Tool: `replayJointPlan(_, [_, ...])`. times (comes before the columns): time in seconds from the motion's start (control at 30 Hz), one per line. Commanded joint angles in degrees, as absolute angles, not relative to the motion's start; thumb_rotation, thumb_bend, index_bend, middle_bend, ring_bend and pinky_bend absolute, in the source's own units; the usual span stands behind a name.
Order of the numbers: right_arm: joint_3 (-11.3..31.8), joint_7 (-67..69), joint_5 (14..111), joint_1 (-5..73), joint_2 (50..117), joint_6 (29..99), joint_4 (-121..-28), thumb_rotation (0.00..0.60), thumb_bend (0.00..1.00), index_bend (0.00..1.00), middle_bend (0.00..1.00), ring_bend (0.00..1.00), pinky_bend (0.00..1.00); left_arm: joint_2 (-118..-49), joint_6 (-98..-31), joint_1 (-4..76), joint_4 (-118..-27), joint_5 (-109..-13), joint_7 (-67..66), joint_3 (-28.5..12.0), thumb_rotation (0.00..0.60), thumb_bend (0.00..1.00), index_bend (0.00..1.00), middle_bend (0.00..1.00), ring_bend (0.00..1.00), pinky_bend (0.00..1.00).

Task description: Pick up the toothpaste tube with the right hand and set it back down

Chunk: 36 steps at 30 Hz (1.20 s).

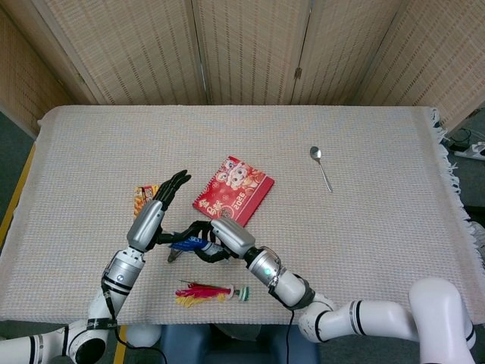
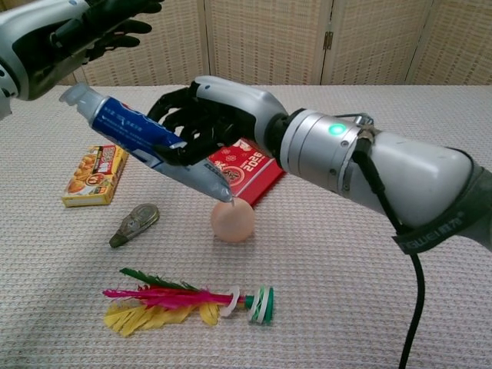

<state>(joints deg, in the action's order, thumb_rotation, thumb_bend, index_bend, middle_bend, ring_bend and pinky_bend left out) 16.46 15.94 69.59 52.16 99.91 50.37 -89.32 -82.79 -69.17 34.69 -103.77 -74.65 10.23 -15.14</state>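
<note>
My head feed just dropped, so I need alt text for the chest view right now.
The right hand holds the toothpaste tube tilted above the table, cap end up-left, its flat end near the egg. The left hand hovers at top left, over a yellow box, with a feather shuttlecock in front.

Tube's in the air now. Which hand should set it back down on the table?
The right hand. It already grips the toothpaste tube, held tilted above the egg. The left hand is raised with fingers spread, holding nothing.
</note>
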Motion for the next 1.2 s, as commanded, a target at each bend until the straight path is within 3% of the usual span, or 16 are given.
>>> replayJointPlan(0.03, [16.77, 16.45, 69.35, 52.14, 100.15, 50.02, -89.32, 0.6, 0.9, 0.63, 0.58, 0.64, 0.64, -83.16, -69.18, 34.78, -103.58, -74.36, 9.68, -15.19, 0.163, 0.03, 0.0, 0.0, 0.0, 0.0])
replayJointPlan(0.77, [18.62, 18.34, 69.42, 51.53, 103.7, 51.23, -88.73, 0.6, 0.94, 0.65, 0.59, 0.64, 0.65, -88.15, -70.92, 35.17, -100.99, -74.86, 5.07, -15.04, 0.144, 0.02, 0.0, 0.0, 0.0, 0.0])
replayJointPlan(0.93, [17.79, 15.75, 69.49, 50.61, 99.95, 50.75, -90.15, 0.6, 0.94, 0.65, 0.59, 0.64, 0.65, -86.13, -70.57, 34.56, -101.02, -74.63, 5.46, -15.08, 0.144, 0.02, 0.0, 0.0, 0.0, 0.0])
replayJointPlan(1.2, [14.19, 4.67, 66.05, 48.22, 88.63, 49.17, -93.43, 0.6, 0.94, 0.65, 0.57, 0.68, 0.65, -81.54, -69.67, 32.62, -97.9, -74.24, 6.53, -13.84, 0.146, 0.03, 0.0, 0.0, 0.0, 0.0])
